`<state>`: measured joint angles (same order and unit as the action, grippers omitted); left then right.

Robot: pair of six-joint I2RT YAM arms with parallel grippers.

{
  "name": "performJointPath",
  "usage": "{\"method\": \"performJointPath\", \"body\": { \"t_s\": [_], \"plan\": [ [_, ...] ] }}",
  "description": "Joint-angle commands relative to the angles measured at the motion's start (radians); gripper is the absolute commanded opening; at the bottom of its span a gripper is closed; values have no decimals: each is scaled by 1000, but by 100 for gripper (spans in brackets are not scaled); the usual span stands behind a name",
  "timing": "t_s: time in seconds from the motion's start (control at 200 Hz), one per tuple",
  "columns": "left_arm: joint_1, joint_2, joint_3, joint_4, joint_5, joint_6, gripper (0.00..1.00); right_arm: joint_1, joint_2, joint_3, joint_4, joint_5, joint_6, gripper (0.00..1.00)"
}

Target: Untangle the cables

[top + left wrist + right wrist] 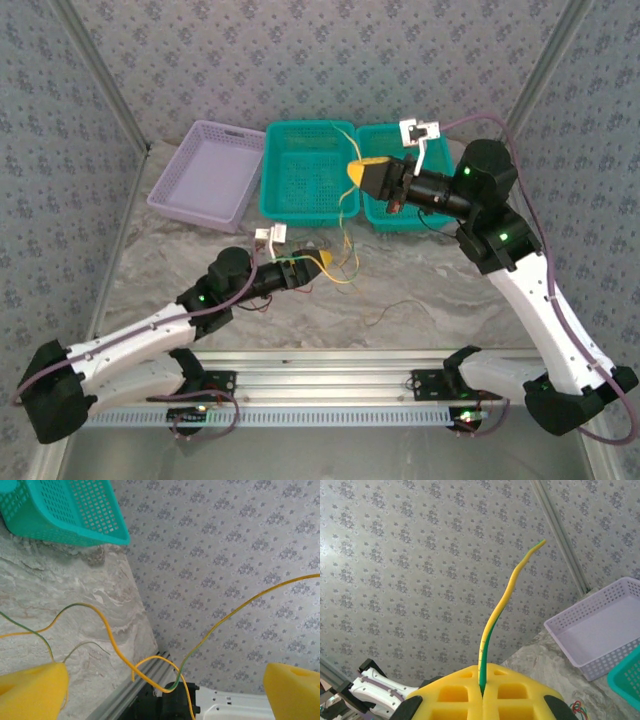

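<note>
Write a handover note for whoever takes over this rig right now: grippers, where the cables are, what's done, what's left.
Right gripper: shut on the yellow-green cable, raised over the teal baskets.
Left gripper: open, well above the table; cable loops pass between its pads.
Cables: the tangle sits by the left gripper; one thin wire lies apart, nearer the arm bases.
Done: one strand lifted.
Left: loops cross near the left gripper; strands need pulling apart.

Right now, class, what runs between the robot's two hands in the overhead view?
Overhead view: a yellow-green cable hangs from the right hand toward the left hand.
</note>
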<state>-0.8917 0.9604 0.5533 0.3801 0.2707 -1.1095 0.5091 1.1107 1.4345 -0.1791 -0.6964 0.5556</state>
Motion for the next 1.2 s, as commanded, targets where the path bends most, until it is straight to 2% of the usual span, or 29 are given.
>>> {"method": "performJointPath", "body": {
  "t_s": [0.0,0.185,0.27,0.39,0.47,0.535,0.67,0.904,1.054,1.139,1.194],
  "plan": [
    [6,36,32,-42,43,1,100,19,-9,6,32,-17,-24,0],
    [9,117,26,54,67,-43,96,34,-10,6,21,-13,-43,0],
    [9,141,34,81,76,-52,84,41,-9,1,22,-14,-48,0],
    [10,151,51,76,72,-49,52,43,-9,-3,18,-6,-53,0],
    [15,144,51,56,63,-40,26,40,-9,1,-3,8,-68,0],
    [22,130,49,16,50,-30,0,35,-9,6,-28,20,-83,0],
    [48,66,19,-68,9,3,0,-25,-31,27,-107,87,-87,0],
    [145,-78,16,-346,-2,131,0,-221,-75,100,-262,400,-79,0],
    [245,-163,0,-445,35,153,0,-279,-91,92,-292,533,-67,0],
    [289,-196,14,-503,52,181,0,-309,-107,73,-288,562,-64,0],
    [312,-218,31,-550,52,205,0,-311,-117,81,-309,653,-77,0]
  ]
}}
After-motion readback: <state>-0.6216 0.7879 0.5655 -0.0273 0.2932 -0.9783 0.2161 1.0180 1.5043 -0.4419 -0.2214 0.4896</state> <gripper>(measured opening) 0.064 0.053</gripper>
